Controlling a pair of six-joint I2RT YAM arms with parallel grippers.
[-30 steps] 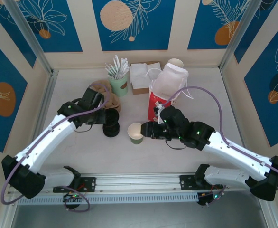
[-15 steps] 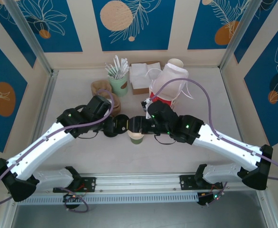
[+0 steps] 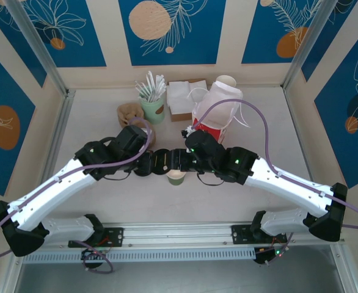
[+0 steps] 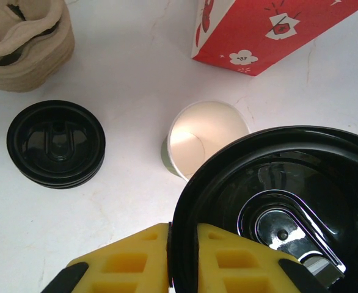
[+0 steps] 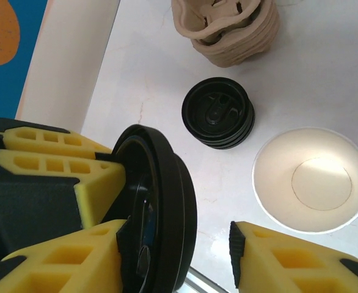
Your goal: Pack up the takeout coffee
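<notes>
lid [image 4: 277,183] half-hiding cup [image 4: 203,134], bag [image 4: 277,30] cropped

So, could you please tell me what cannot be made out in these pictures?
Top view: the small olive-green paper cup has its far rim hidden under the right claw.
Left wrist view: the round black plastic lid in the left claw is cut off by the bottom and right edges.
Left wrist view: the red paper bag is cut off by the top edge.
</notes>
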